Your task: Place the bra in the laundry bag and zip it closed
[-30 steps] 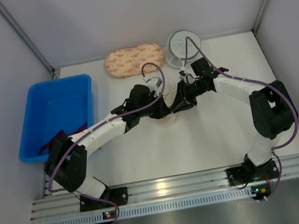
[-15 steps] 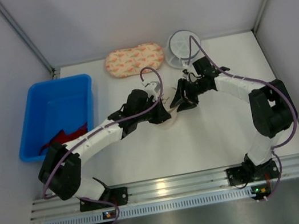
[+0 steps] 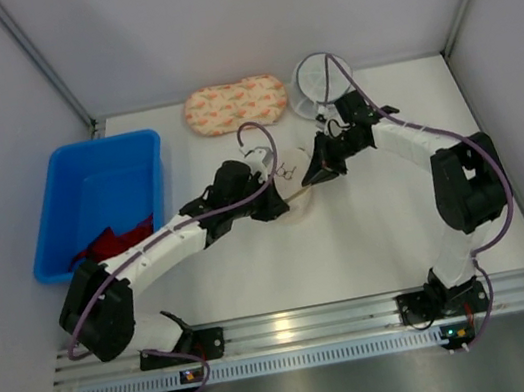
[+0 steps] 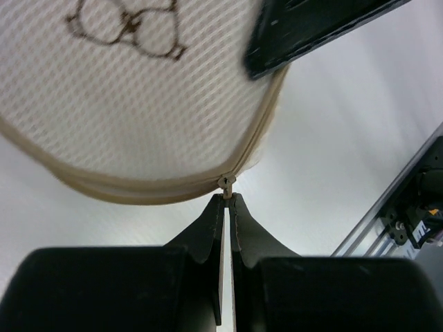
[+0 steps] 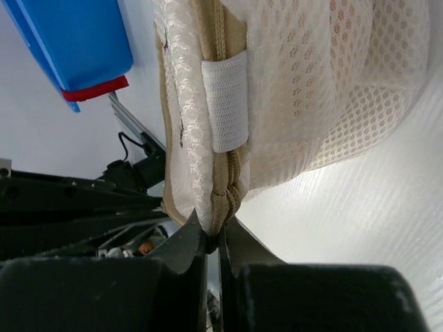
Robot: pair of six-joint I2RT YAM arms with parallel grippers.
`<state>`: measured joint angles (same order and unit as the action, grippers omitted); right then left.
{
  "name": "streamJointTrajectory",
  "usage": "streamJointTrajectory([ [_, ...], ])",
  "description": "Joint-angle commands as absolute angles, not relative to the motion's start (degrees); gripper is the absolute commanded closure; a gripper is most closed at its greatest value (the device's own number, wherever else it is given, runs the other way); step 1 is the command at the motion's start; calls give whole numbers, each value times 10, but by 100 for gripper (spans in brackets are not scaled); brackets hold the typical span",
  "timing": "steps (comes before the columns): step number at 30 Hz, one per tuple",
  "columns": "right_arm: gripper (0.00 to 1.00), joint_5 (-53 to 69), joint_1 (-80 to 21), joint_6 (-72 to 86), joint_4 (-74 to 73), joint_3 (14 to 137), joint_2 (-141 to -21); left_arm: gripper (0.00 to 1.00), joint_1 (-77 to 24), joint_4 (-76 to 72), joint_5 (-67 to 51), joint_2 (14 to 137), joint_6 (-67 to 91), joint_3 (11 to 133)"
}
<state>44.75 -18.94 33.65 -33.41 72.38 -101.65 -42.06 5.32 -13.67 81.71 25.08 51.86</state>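
The laundry bag (image 3: pixel 296 202) lies in the middle of the table (image 3: pixel 369 228), between both grippers. The left gripper (image 4: pixel 226 197) is closed tight on the small zipper pull (image 4: pixel 226 182) at the bag's rim; the right gripper (image 5: pixel 213 238) pinches the bag's seam edge on the opposite side

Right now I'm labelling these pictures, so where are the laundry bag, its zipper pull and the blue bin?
laundry bag (image 4: pixel 131 111), left wrist view, on the mesh dome.
zipper pull (image 4: pixel 225 182), left wrist view, on its small metal piece.
blue bin (image 3: pixel 103 186), top view, on its bare floor.
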Motion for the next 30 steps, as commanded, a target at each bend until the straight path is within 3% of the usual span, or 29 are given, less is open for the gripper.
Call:
streamJointTrajectory([
  [1, 100, 402, -164, 277, -361, 773, -1022, 100, -381, 103, -131, 755, 222, 490],
  [12, 100, 392, -162, 206, -360, 823, -1043, 100, -317, 115, -176, 707, 62, 454],
  [19, 99, 389, -163, 175, -360, 923, -1108, 100, -394, 77, -196, 736, 77, 490],
  [21, 92, 402, -163, 173, -366, 952, -1121, 100, -412, 66, -195, 748, 93, 496],
  [22, 78, 403, -165, 173, -373, 961, -1133, 100, -429, 59, -192, 752, 100, 500],
  [24, 63, 409, -167, 178, -381, 977, -1138, 100, -441, 43, -188, 770, 129, 510],
  [25, 49, 408, -166, 178, -385, 979, -1134, 100, -449, 40, -185, 776, 141, 517],
  [28, 33, 407, -157, 178, -395, 969, -1103, 100, -451, 32, -157, 804, 191, 527],
  [30, 32, 410, -149, 171, -411, 952, -1076, 100, -451, 31, -129, 824, 219, 537],
])
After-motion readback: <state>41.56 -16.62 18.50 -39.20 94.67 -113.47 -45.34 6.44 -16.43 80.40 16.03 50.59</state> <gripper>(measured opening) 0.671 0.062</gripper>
